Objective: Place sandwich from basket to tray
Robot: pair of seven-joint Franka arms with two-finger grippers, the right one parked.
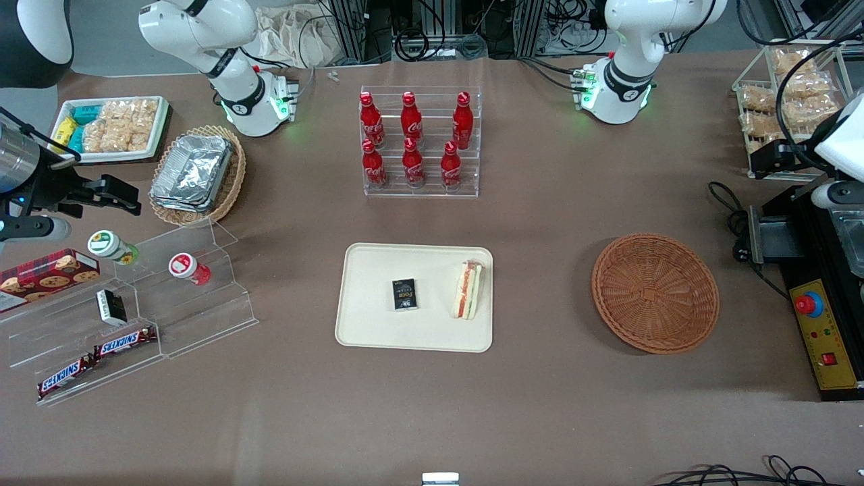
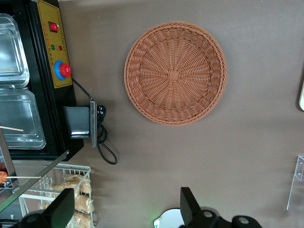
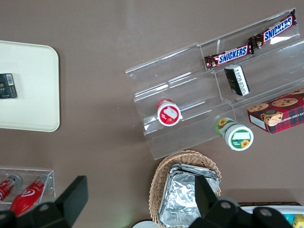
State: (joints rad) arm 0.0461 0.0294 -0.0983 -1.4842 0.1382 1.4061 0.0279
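Observation:
The sandwich (image 1: pixel 467 290) lies on the cream tray (image 1: pixel 378 331), near the tray's edge that faces the basket. The reddish-brown wicker basket (image 1: pixel 655 292) sits empty on the table toward the working arm's end; it also shows in the left wrist view (image 2: pixel 175 72). My left gripper (image 1: pixel 756 162) hangs high over the table's working-arm end, farther from the front camera than the basket. Its fingers (image 2: pixel 189 203) stand wide apart with nothing between them, and the gripper (image 2: pixel 126 209) is open. A sliver of the tray (image 2: pixel 302 95) shows in the left wrist view.
A small black box (image 1: pixel 404 295) lies on the tray beside the sandwich. An acrylic rack of red bottles (image 1: pixel 418 143) stands farther from the front camera than the tray. A black machine with a red button (image 1: pixel 808 305) and a wire rack of bagged snacks (image 1: pixel 786 88) stand at the working arm's end.

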